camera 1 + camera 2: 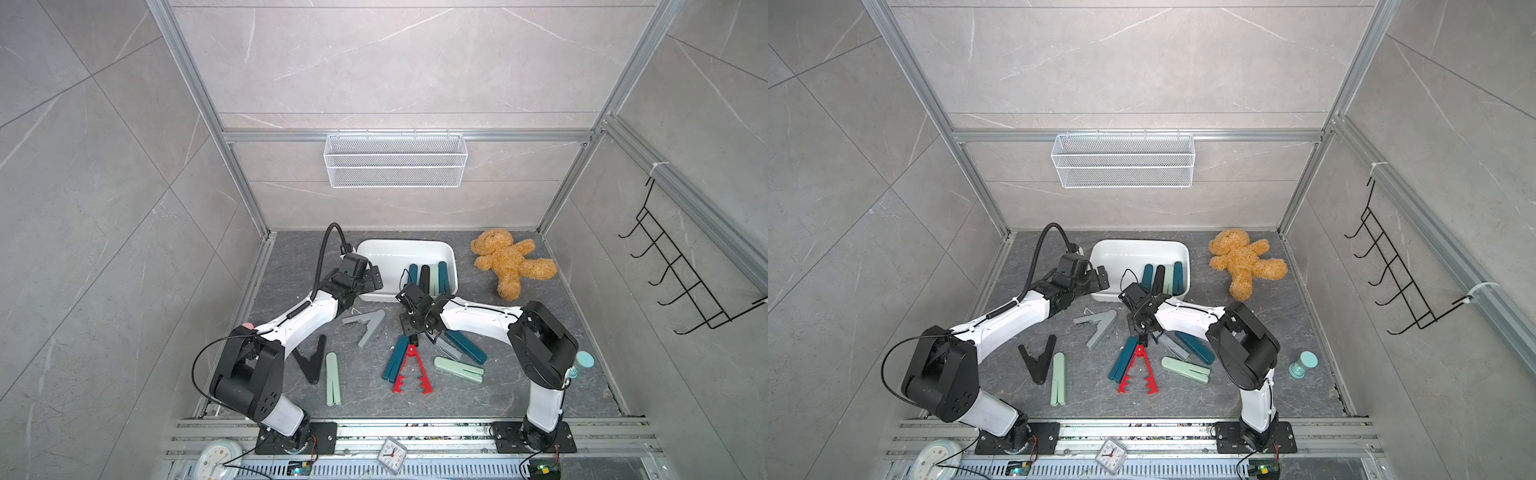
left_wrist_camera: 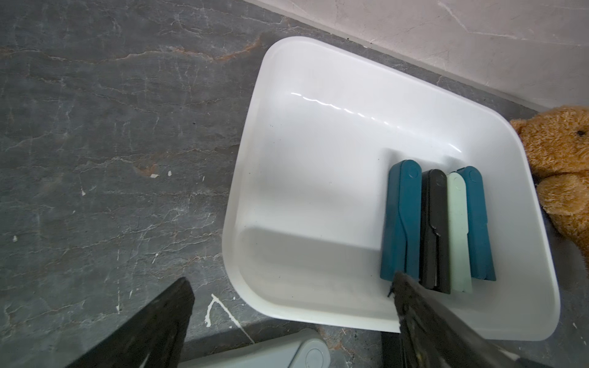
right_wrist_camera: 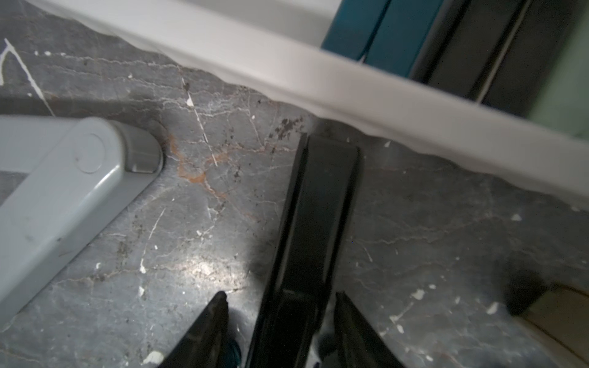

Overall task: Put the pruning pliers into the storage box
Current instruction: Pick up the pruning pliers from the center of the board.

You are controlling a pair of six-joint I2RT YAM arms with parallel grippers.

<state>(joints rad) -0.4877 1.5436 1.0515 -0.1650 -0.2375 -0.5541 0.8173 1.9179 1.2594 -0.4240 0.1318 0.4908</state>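
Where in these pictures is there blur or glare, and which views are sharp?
Right wrist view: motion blur smears the rim of the box into a wavy edge, and glare whitens a patch of the floor. Left wrist view: mostly sharp, with a broken streak of glare inside the box. Both top views: sharp, evenly lit, only soft shadows.

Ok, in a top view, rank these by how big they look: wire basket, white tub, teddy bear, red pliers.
Largest first: wire basket (hangs higher, nearer the camera, so flattered), white tub (partly covered), teddy bear, red pliers.
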